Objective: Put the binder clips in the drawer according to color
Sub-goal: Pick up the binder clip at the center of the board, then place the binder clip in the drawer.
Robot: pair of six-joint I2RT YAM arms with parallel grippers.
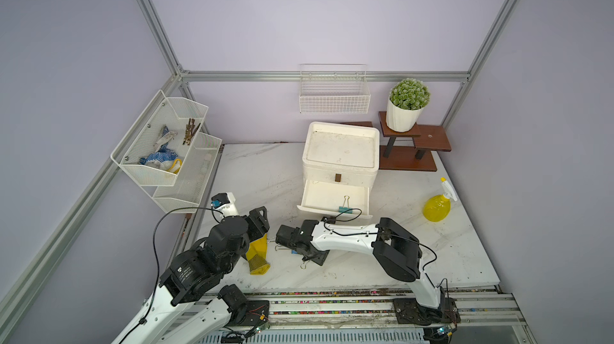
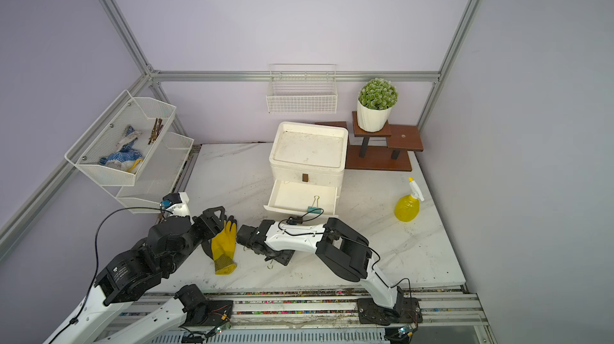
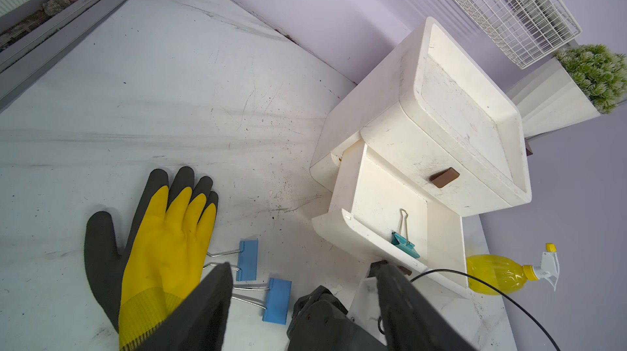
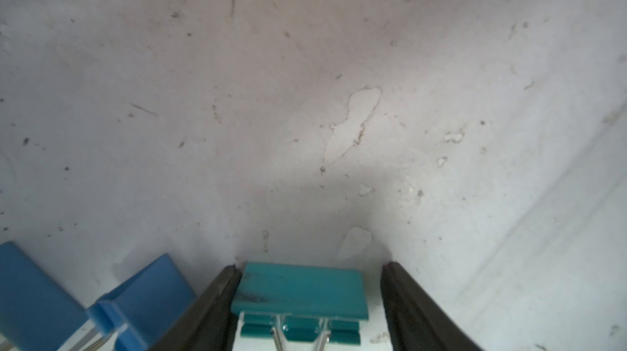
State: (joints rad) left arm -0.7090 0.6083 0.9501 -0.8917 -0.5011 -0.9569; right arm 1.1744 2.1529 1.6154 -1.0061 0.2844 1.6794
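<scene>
Both open: R hand (image 4: pixel 311 265) straddles teal clip (image 4: pixel 300 293), one edge clear; L hand (image 3: pixel 302 266) wide.

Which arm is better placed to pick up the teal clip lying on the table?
The right: the right hand straddles the teal clip on the table, jaws either side. The left hand hovers open near the yellow glove, holding nothing.

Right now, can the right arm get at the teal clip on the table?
Probably yes. The right gripper straddles the teal clip on the table, jaws open, one finger against it, the other clear. The blue clips lie beside it, outside the jaws.
</scene>
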